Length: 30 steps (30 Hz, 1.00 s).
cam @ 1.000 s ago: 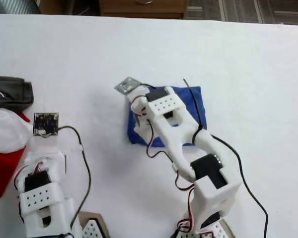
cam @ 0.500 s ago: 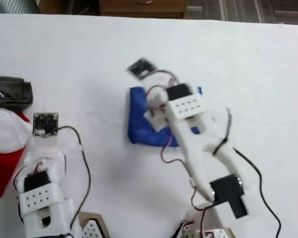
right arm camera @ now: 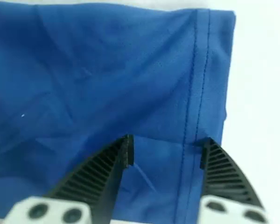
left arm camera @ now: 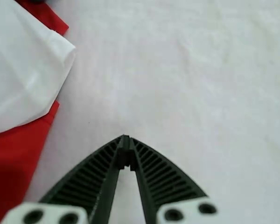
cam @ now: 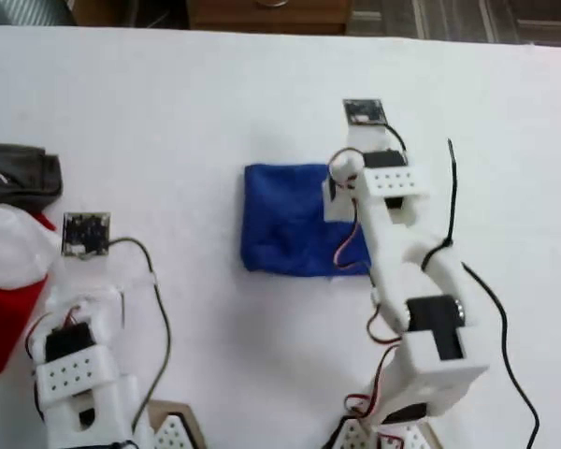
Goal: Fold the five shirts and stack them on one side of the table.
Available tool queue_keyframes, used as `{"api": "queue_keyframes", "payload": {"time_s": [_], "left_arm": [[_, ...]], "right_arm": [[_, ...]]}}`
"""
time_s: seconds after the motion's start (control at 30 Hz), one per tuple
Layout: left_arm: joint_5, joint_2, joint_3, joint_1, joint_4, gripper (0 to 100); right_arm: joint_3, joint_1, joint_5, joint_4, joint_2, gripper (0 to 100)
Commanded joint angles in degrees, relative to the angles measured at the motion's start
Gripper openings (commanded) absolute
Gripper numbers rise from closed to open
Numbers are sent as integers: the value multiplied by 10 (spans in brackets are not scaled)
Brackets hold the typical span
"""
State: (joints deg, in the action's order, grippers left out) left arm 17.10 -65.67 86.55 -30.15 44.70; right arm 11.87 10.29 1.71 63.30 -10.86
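Open-jawed, the right claw [right arm camera: 167, 151] hangs over the folded blue shirt [cam: 285, 220], its two ribbed black fingers [right arm camera: 102, 175] spread apart with nothing between them but the cloth below; whether the tips touch the fabric I cannot tell. Under everything lies the white-covered table [cam: 168, 94], which stretches bare on the far side of this claw and on its outer side. The blue shirt is a tidy rectangle near the middle of the table, and the claw sits above the edge of it nearest the right arm's side, so most of the shirt lies toward the left arm. In the right wrist view a stitched hem [right arm camera: 196, 93] runs across the blue cloth and passes just beside one fingertip, and the shirt's corner and a strip of white table show beyond it. The left claw [left arm camera: 125, 145] is closed, its fingers pressed tip to tip and holding nothing, above bare table well apart from the blue shirt. Just beside it, on the side away from the right claw, a white shirt [cam: 9, 248] lies on top of a red shirt [cam: 0, 323], with red showing past the white at its edge. Beyond that pair, farther from the left claw and touching the white shirt, sits a folded dark grey shirt [cam: 19, 173]. A black cable [cam: 159, 309] loops alongside the left arm.
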Motion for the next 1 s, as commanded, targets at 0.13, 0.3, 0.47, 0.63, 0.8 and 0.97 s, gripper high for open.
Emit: {"api": "queue_keyframes", "payload": {"time_s": [0.13,0.3,0.47,0.63,0.8,0.97], "left_arm": [[-3,-6,-1,5,-10,27],[-3,-6,-1,5,-10,27],[-3,-6,-1,5,-10,27],[-3,-6,-1,5,-10,27],[-3,-6,-1,5,-10,27],[-3,-6,-1,5,-10,27]], "right_arm": [[-153,-11,4,54,-87,240],[-246,-36,4,119,-124,240],[-271,-56,3,157,-138,240],[-269,-57,1,158,-185,240],[-273,-37,1,153,-233,240],[-278,-39,0,153,-284,240]]}}
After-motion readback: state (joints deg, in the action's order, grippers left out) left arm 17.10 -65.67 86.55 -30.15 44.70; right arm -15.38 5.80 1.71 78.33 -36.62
